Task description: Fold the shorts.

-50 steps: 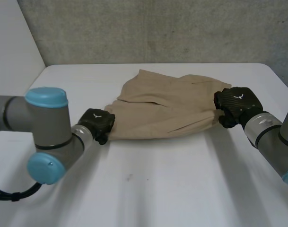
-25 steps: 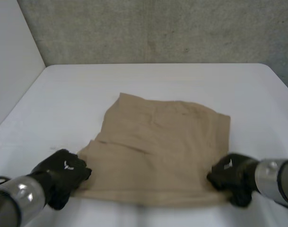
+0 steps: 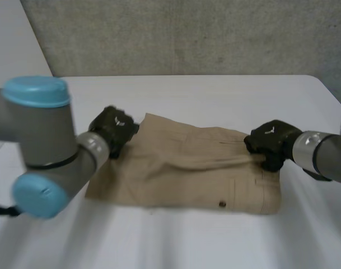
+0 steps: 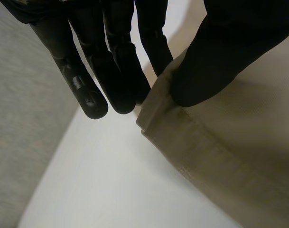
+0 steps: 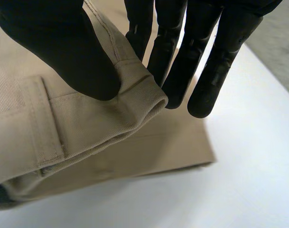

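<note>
Two robot hands (image 3: 115, 125) (image 3: 269, 141) above the table, pinching one shorts (image 3: 181, 175)

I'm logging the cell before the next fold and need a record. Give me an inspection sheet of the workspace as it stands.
Surface: white table.
Job's things: beige shorts lie doubled over on the table, with a button on the near layer.
Clutter: nothing seen.
Hands: left hand pinches a corner of the shorts between thumb and fingers; right hand pinches a rolled waistband edge at the opposite side.
Cables: a black cable by the left arm.
Surroundings: grey wall behind the table; white panel beside it.
</note>
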You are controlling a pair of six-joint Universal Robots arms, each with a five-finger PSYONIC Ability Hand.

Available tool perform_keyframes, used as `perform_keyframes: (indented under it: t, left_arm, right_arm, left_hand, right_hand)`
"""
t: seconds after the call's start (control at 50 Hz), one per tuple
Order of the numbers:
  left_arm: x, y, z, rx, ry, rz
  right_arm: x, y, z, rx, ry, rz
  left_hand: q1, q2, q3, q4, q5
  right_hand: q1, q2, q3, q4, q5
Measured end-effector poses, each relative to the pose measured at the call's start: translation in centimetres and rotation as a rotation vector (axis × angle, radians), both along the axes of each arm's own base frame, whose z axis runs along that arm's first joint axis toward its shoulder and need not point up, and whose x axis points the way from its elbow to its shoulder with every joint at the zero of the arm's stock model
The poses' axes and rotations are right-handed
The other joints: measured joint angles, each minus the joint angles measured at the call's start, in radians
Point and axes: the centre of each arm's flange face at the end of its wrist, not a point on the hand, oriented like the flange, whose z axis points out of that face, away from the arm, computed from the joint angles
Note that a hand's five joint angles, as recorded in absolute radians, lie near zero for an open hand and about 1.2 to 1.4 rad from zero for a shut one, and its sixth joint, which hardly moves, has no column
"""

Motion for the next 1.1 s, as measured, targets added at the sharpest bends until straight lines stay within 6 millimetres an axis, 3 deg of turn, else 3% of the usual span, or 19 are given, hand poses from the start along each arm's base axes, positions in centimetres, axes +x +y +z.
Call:
perform_keyframes:
  t: [0.04, 0.1, 0.18, 0.2, 0.32, 0.46, 0.58, 0.66, 0.7, 0.72, 0.74, 0.76, 0.8, 0.88, 0.92, 0.98, 1.06, 1.1]
  left_arm:
    - [-0.7, -1.1, -0.3, -0.027, 0.012, 0.005]
    - [-3.0, -4.4, -1.0, -0.134, 0.056, 0.013]
    - [-4.4, -6.3, -1.5, -0.215, 0.092, 0.008]
    - [-5.4, -7.5, -1.9, -0.277, 0.120, -0.003]
    - [-7.5, -9.9, -3.7, -0.366, 0.166, -0.042]
    - [-8.9, -11.4, -6.9, -0.377, 0.178, -0.085]
    - [-9.5, -11.5, -8.7, -0.377, 0.187, -0.137]
    - [-9.8, -11.5, -9.2, -0.400, 0.204, -0.170]
    - [-10.1, -11.5, -9.4, -0.438, 0.225, -0.191]
    - [-10.1, -11.5, -9.3, -0.452, 0.233, -0.195]
    - [-10.2, -11.6, -9.2, -0.471, 0.242, -0.197]
    - [-10.2, -11.7, -8.9, -0.495, 0.254, -0.197]
    - [-10.2, -11.7, -8.0, -0.528, 0.270, -0.191]
    - [-9.9, -11.6, -5.9, -0.568, 0.292, -0.168]
    - [-9.8, -11.6, -5.4, -0.574, 0.296, -0.162]
    - [-8.8, -10.8, -2.1, -0.591, 0.320, -0.115]
    - [-7.9, -10.2, -0.5, -0.583, 0.339, -0.083]
    - [-6.6, -9.0, 0.8, -0.547, 0.367, -0.046]
  right_arm:
    - [0.1, -1.1, -0.4, -0.023, 0.000, -0.031]
    - [0.0, -3.7, -1.5, -0.089, 0.014, -0.114]
    - [-0.1, -4.7, -2.0, -0.129, 0.027, -0.157]
    - [-0.1, -5.9, -2.7, -0.192, 0.047, -0.207]
    - [1.0, -7.0, -3.7, -0.302, 0.068, -0.234]
    - [2.3, -7.7, -5.2, -0.384, 0.065, -0.222]
    - [2.5, -8.3, -6.2, -0.424, 0.081, -0.231]
    - [2.3, -8.7, -6.4, -0.449, 0.097, -0.243]
    - [2.2, -9.1, -6.1, -0.480, 0.100, -0.259]
    - [2.2, -9.2, -5.9, -0.495, 0.096, -0.266]
    - [2.1, -9.4, -5.6, -0.513, 0.090, -0.274]
    - [2.1, -9.6, -4.9, -0.543, 0.073, -0.286]
    - [1.9, -9.7, -3.3, -0.589, 0.034, -0.305]
    - [1.7, -9.5, -0.3, -0.648, -0.063, -0.335]
    - [1.6, -9.4, 0.3, -0.655, -0.085, -0.341]
    - [1.3, -8.2, 3.7, -0.668, -0.226, -0.357]
    - [1.2, -7.4, 4.7, -0.639, -0.271, -0.352]
    - [0.9, -5.9, 4.5, -0.547, -0.264, -0.337]
  left_hand:
    - [0.000, 0.000, 0.000, 0.000, 0.000]
    - [0.000, 0.001, 0.001, 0.000, 0.000]
    - [0.000, 0.001, 0.001, 0.000, 0.000]
    - [0.000, 0.001, 0.001, 0.000, 0.000]
    - [0.000, 0.001, 0.001, 0.000, 0.000]
    - [0.000, 0.002, 0.001, 0.000, 0.010]
    - [0.000, 0.002, 0.003, 0.000, 0.010]
    - [0.000, -0.002, 0.000, -0.004, 0.010]
    - [-0.328, -0.331, -0.325, -0.335, -0.300]
    - [-0.540, -0.515, -0.506, -0.522, -0.486]
    - [-0.540, -0.515, -0.506, -0.522, -0.486]
    - [-0.804, -0.772, -0.761, -0.782, -0.744]
    - [-0.908, -0.968, -0.961, -0.975, -0.930]
    - [-0.908, -0.986, -0.974, -0.988, -0.939]
    - [-0.908, -0.986, -0.974, -0.988, -0.939]
    - [-0.908, -0.986, -0.974, -0.988, -0.939]
    - [-0.908, -0.986, -0.974, -0.988, -0.939]
    - [-0.908, -0.986, -0.974, -0.988, -0.939]
  right_hand:
    - [0.000, 0.000, 0.000, 0.000, 0.000]
    - [0.000, 0.000, 0.000, 0.000, 0.000]
    - [0.000, 0.000, 0.000, 0.000, 0.000]
    - [0.000, 0.000, 0.000, 0.000, 0.000]
    - [0.000, 0.000, 0.000, 0.000, 0.000]
    - [0.000, 0.000, 0.000, 0.000, 0.007]
    - [-0.001, -0.001, -0.001, 0.000, 0.006]
    - [-0.075, -0.168, -0.177, -0.175, -0.133]
    - [-0.355, -0.468, -0.479, -0.486, -0.431]
    - [-0.502, -0.641, -0.632, -0.639, -0.585]
    - [-0.639, -0.811, -0.808, -0.816, -0.765]
    - [-0.690, -0.872, -0.886, -0.894, -0.845]
    - [-0.735, -0.946, -0.969, -0.963, -0.918]
    - [-0.737, -0.949, -0.971, -0.964, -0.918]
    - [-0.737, -0.949, -0.971, -0.964, -0.918]
    - [-0.737, -0.949, -0.971, -0.964, -0.918]
    - [-0.737, -0.949, -0.971, -0.964, -0.918]
    - [-0.737, -0.949, -0.971, -0.964, -0.918]
